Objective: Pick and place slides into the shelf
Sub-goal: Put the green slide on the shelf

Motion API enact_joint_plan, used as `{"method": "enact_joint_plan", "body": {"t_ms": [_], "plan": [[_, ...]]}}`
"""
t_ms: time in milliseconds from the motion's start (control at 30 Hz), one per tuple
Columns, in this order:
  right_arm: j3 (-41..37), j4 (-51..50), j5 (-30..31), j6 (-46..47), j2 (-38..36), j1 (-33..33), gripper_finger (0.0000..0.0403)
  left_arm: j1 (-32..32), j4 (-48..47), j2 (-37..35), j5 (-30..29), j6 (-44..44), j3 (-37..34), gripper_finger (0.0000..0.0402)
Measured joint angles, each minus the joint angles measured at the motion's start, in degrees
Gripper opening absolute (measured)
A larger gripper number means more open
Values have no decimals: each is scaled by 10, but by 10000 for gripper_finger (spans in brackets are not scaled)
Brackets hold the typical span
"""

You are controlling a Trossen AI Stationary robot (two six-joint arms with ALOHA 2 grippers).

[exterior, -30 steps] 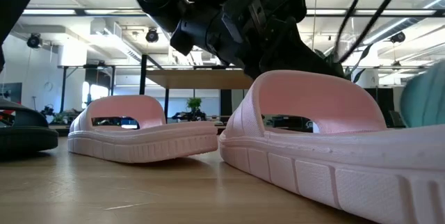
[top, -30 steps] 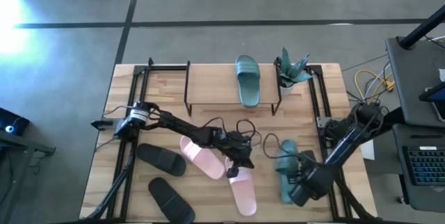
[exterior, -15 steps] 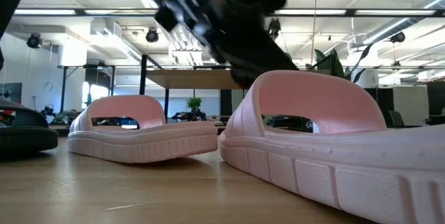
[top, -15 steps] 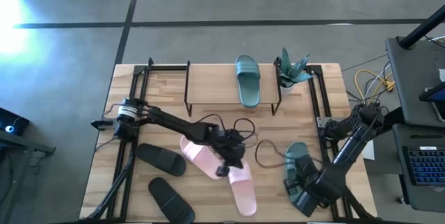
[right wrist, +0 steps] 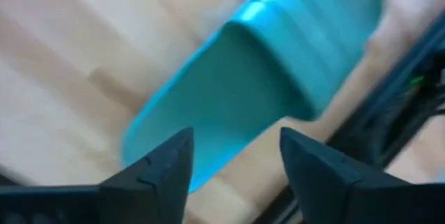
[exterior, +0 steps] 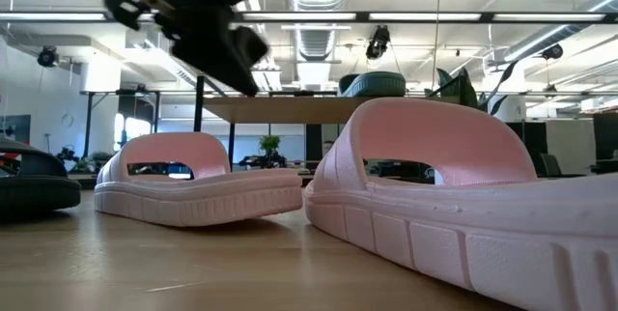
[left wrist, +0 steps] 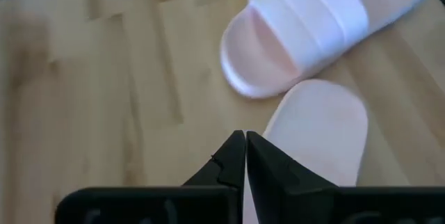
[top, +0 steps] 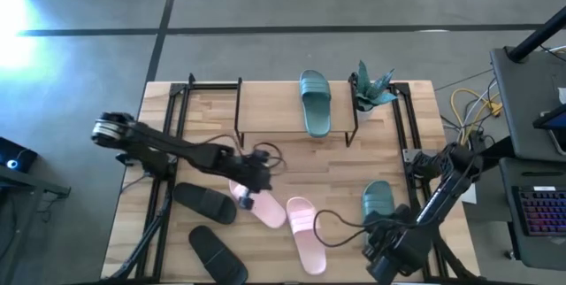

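Observation:
One teal slide [top: 316,101] lies on the shelf [top: 265,108] at the table's far side. A second teal slide [top: 378,200] lies flat on the table at the right. My right gripper [right wrist: 233,161] hangs open just above its heel end, touching nothing. Two pink slides [top: 258,204] [top: 305,234] lie sole-down mid-table. My left gripper [left wrist: 245,156] is shut and hovers over the left pink slide [left wrist: 320,126], clear of it. In the low view it [exterior: 198,26] shows raised above both pink slides [exterior: 198,181] [exterior: 454,195]. Two black slides [top: 203,204] [top: 217,254] lie near left.
A small potted plant [top: 371,86] stands beside the shelf's right end. Black frame rails [top: 164,188] [top: 411,134] run along the table's left and right sides. Cables loop over the table [top: 332,223] between the pink slides and the right arm.
My left gripper has swung toward the table's left edge, from above the right pink slide to above the left one, and has risen. My right gripper has drawn back toward the near edge, off the teal slide, which lies on the table.

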Motion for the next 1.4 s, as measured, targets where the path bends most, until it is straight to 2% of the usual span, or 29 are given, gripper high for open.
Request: {"method": "enact_joint_plan", "body": {"t_ms": [100,333,433,700,967,1200,1400], "plan": [[-2,-36,13,-43,15,3,235,-2,1,-59,-34,-40,-49,0],[-10,-38,74,-206,47,3,258,-4,3,-173,-88,-104,-138,0],[-12,-38,100,-221,64,0,262,-4,2,-207,-96,-105,-165,0],[-15,-50,99,-249,109,-15,250,-4,-1,-247,-100,-105,-188,0],[-61,-51,85,-217,114,-34,186,-4,-3,-246,-99,-106,-191,0],[-107,-25,65,-215,112,-58,96,-4,-6,-257,-99,-159,-187,0],[-106,-21,75,-202,106,-77,17,-4,-7,-299,-97,-195,-186,0]]}}
